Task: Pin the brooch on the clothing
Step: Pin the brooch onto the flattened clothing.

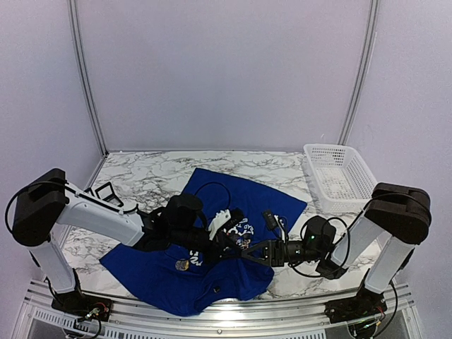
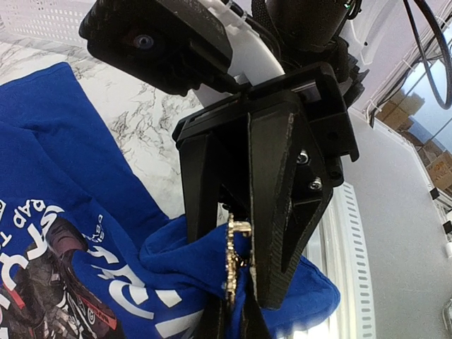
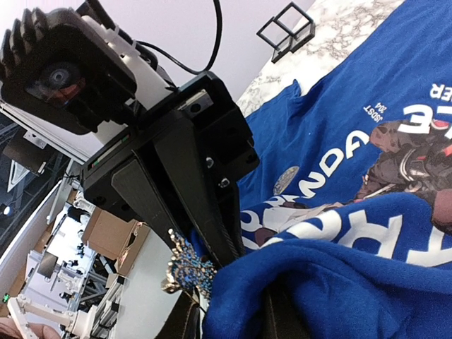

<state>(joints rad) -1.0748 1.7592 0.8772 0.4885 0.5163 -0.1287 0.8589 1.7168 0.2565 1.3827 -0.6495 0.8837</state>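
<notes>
Brooch (image 2: pixel 236 258), lengthwise along left claw (image 2: pixel 232 318), pinched there; right claw (image 3: pixel 236 318) pinches bunched clothing (image 3: pixel 353 282).

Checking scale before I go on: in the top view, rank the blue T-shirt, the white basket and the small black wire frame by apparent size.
1. Blue T-shirt: by far the largest.
2. White basket: clearly smaller, though it sits farther back.
3. Black wire frame: the smallest by a wide margin.
</notes>
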